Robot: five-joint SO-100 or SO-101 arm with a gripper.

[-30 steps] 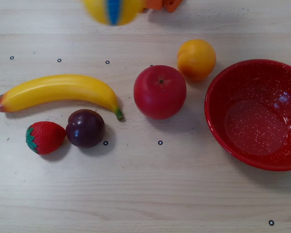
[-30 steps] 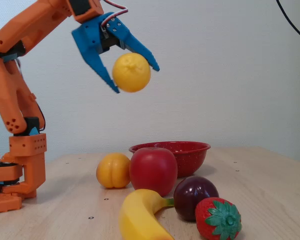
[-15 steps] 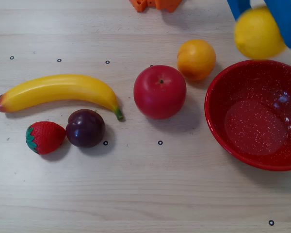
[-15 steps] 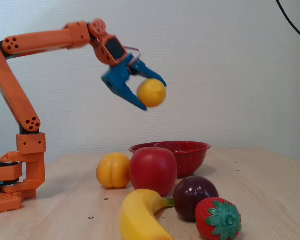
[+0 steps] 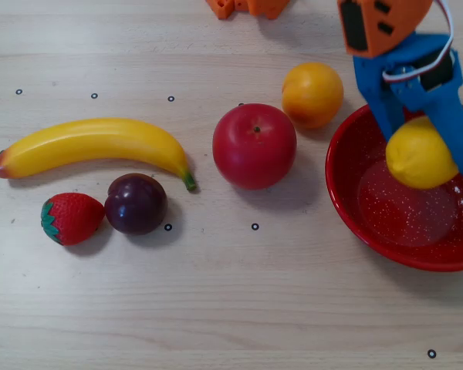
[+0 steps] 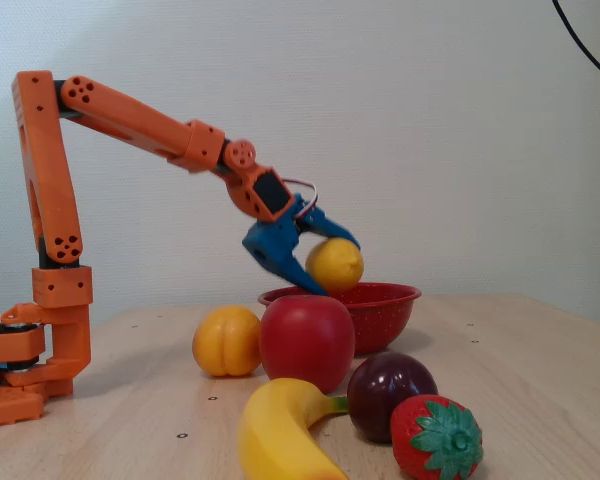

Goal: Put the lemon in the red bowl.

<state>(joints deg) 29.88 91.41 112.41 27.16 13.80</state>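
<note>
The lemon [image 5: 419, 154] [image 6: 335, 265] is held in the air by my blue gripper [image 5: 432, 158] [image 6: 332, 272], which is shut on it. In the overhead view it hangs over the inside of the red bowl [image 5: 347, 193], near the bowl's upper middle. The fixed view shows the lemon just above the rim of the red bowl [image 6: 385, 310], not touching it. The orange arm [image 6: 140, 120] reaches out and down from its base at the left.
A red apple [image 5: 254, 146] and an orange fruit [image 5: 312, 94] lie just left of the bowl. Further left are a banana [image 5: 92, 145], a dark plum [image 5: 136, 203] and a strawberry [image 5: 71, 217]. The arm's base [image 6: 25, 350] stands at the left.
The gripper has carried the lemon rightward and down, from high above the table to just over the red bowl's inside. The other fruit has not moved.
</note>
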